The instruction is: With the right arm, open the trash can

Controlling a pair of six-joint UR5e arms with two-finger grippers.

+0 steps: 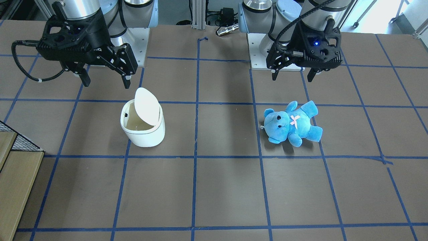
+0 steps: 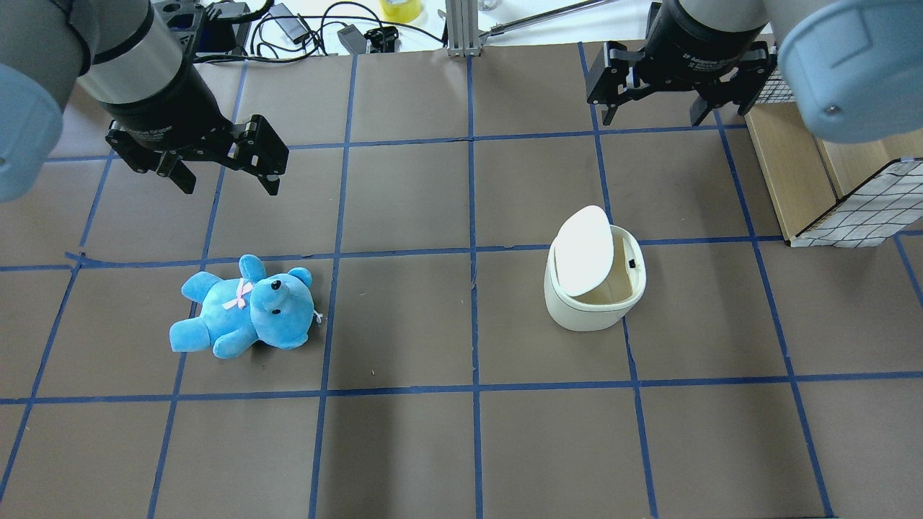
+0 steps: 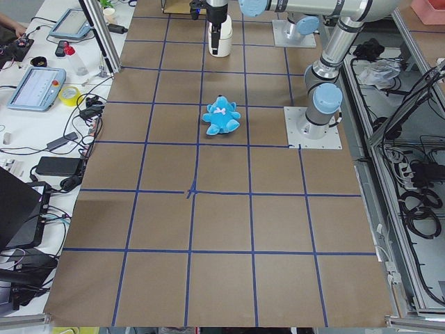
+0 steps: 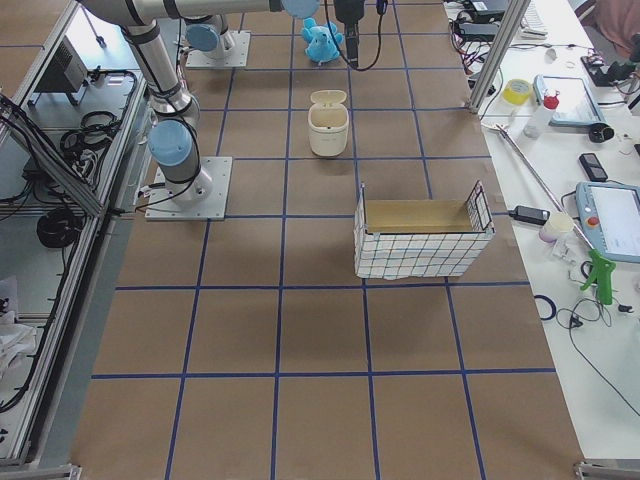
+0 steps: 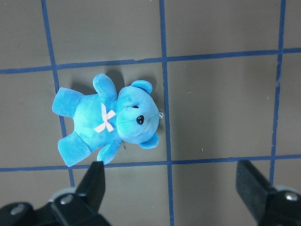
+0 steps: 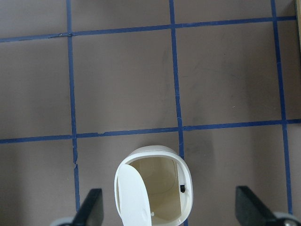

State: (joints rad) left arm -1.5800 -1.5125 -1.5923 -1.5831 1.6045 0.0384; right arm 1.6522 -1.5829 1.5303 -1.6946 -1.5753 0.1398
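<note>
Shows white trash can [image 1: 143,131] upright on brown tabletop [image 1: 227,187], lid [image 1: 147,105] tipped up over tan inside, sitting below and well apart from raised right gripper [image 1: 106,82], fingers spread wide, holding nothing.

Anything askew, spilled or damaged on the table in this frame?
Nothing spilled or broken. The small white plastic trash can stands upright, its flip lid tipped up, tan inside showing. The blue plush teddy bear lies on its back, apart from the can. One blue tape line is wrinkled at a crossing.
</note>
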